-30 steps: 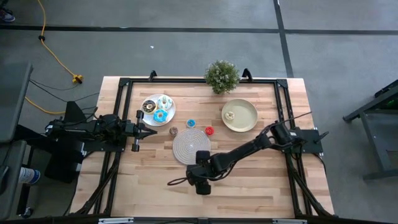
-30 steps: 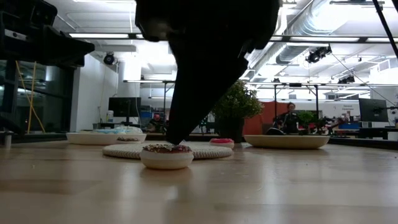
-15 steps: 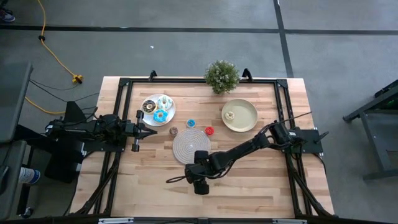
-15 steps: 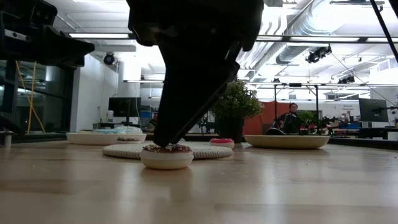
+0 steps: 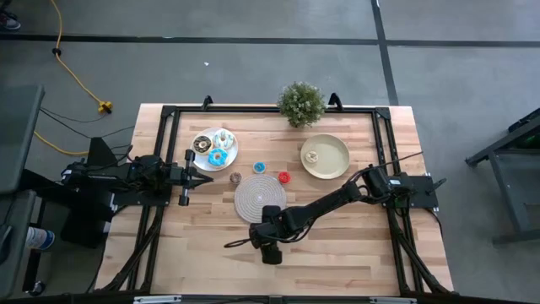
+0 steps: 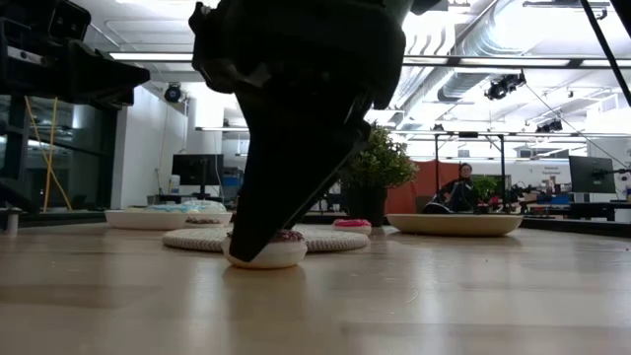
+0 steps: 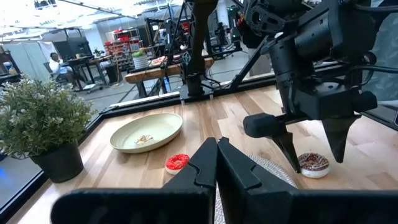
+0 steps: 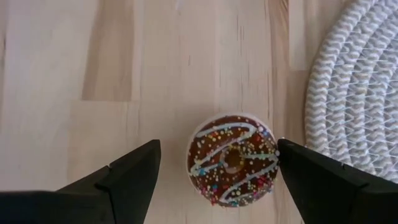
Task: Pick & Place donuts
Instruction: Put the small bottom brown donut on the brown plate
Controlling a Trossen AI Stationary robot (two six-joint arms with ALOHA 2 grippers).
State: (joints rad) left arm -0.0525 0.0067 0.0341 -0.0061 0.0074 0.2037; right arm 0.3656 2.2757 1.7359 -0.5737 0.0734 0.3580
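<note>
With the right gripper (image 8: 214, 171) spread wide astride the brown sprinkled donut (image 8: 231, 158) on bare wood just beside the woven mat (image 8: 354, 99), we should centre, lower squarely, then close gently; left gripper (image 7: 216, 163) waits closed near the white plate (image 5: 202, 157)

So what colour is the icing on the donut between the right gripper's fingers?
Brown icing with white zigzag lines and coloured sprinkles; clearest in the right wrist view.

A donut (image 8: 232, 158) is flanked by the right gripper's (image 8: 217, 171) fingers (image 8: 127, 177), beside the mat (image 8: 354, 93), on the counter (image 8: 74, 68).
</note>
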